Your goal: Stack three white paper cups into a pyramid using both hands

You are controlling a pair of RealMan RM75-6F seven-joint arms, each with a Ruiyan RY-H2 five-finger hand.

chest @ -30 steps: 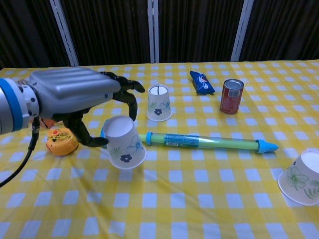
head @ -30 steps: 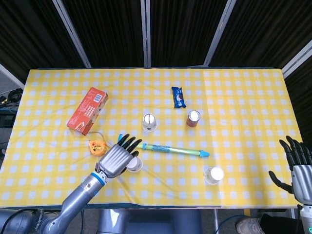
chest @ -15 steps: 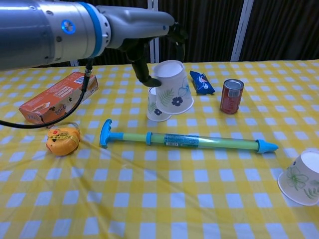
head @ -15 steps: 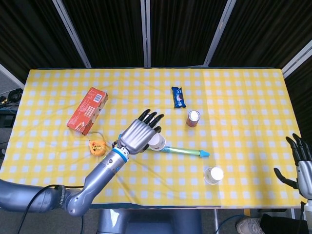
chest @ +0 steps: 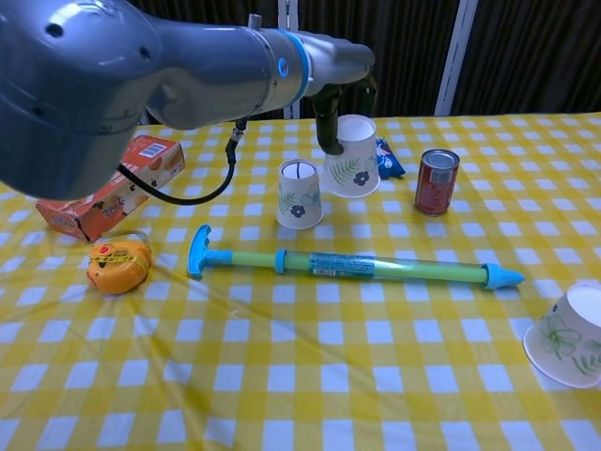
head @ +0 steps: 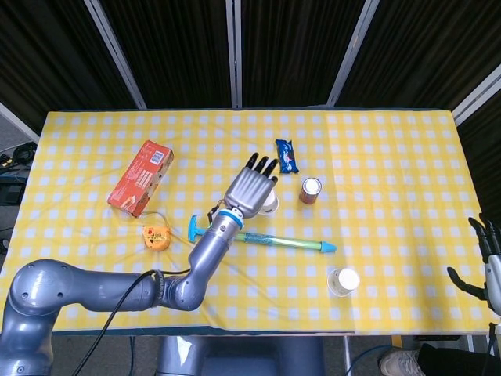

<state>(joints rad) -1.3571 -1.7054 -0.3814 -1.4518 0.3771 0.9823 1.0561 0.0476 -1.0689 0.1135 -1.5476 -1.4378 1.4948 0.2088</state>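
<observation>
The left hand (chest: 331, 86) grips a cup (chest: 352, 157), upside down and slightly tilted, its rim a little above the cloth. Just to its left, a second cup (chest: 299, 194) stands upside down on the table (chest: 300, 376); the two are close but seemingly apart. The third cup (chest: 571, 335) stands upside down, well away toward the right hand (head: 487, 258), which hangs at the table's edge, fingers spread, holding nothing.

By the look of it, the base row is nearly formed — still left: set down the held cup beside its neighbour, then fetch the far cup and set it on top.
</observation>
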